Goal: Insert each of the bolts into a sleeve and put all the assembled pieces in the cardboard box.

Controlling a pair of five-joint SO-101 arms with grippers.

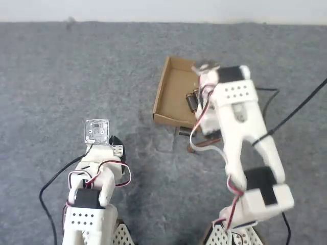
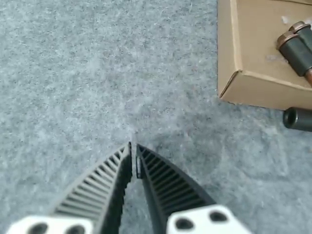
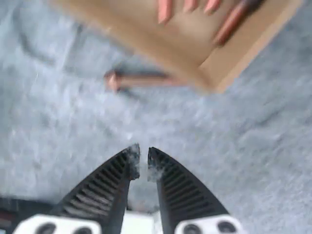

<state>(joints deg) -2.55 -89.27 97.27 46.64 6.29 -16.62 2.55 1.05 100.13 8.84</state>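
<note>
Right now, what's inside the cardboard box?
At least one dark sleeve with a copper bolt in it lies inside the cardboard box. From above, the right arm covers part of the box, so a full count isn't possible.

Grey carpet-like table covering (image 1: pixel 76 66), pale wall (image 1: pixel 153 10) along its far edge.

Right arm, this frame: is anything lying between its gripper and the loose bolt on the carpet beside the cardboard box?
Nothing visible does. In the right wrist view, only bare carpet lies between the right gripper and the bolt, which rests on the floor just outside the wall of the cardboard box.
</note>
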